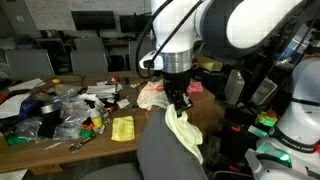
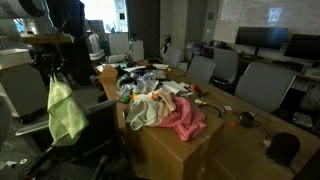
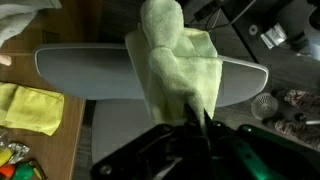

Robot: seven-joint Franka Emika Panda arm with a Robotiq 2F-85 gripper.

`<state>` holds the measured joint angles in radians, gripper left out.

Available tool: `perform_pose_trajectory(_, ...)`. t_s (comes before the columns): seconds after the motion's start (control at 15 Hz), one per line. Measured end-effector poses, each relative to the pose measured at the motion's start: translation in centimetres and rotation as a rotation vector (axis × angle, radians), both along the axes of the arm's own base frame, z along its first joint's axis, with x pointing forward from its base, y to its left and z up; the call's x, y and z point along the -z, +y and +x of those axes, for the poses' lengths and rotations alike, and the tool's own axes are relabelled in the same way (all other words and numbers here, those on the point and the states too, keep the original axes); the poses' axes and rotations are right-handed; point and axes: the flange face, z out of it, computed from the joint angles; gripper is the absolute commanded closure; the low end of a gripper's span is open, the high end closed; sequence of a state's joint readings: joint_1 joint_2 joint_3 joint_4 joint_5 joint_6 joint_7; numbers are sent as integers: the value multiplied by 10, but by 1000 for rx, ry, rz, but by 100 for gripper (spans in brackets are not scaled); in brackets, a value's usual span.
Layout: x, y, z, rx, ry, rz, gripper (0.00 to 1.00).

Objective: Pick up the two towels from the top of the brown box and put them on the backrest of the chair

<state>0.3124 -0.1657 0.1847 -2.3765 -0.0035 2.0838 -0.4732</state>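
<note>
1. The yellow-green towel (image 3: 170, 60) hangs over the top of the grey chair backrest (image 3: 70, 72), just off the desk's long edge. In the wrist view it covers the middle of the backrest, and one end of it runs down to the gripper.
2. The gripper (image 3: 200, 128) has its fingers pinched together on that end of the towel, with no gap showing between them. In an exterior view it hangs directly above the backrest with the towel trailing below it.
3. The pink towel (image 2: 186, 120) lies crumpled on top of the brown box (image 2: 170, 155), touching a pale cloth (image 2: 148, 108) heaped just beside it. The box sits at the end of the desk, near the corner closest to the chair.
4. A yellow cloth (image 1: 122, 128) lies flat on the desk (image 1: 95, 143), close to the edge that faces the chair and apart from the box.
5. A clutter of plastic bags and small items (image 1: 60, 110) spreads over the middle of the desk toward its other end.
6. Monitors (image 1: 95, 20) stand beyond the far edge of the desk.
</note>
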Motion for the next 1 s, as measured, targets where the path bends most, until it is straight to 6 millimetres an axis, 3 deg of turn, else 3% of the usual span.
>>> perform_pose_trajectory(0.2,-1,7,16,118,30,80,99)
perform_pose_trajectory(0.33,9,8,29,184,53,85,99)
perform_pose_trajectory(0.87,98,0,60,312,155,-50,99)
perform_pose_trajectory(0.93,105,-1,64,322,163,-56,71)
perform_pose_trajectory(1.0,110,-2,67,330,168,-60,70)
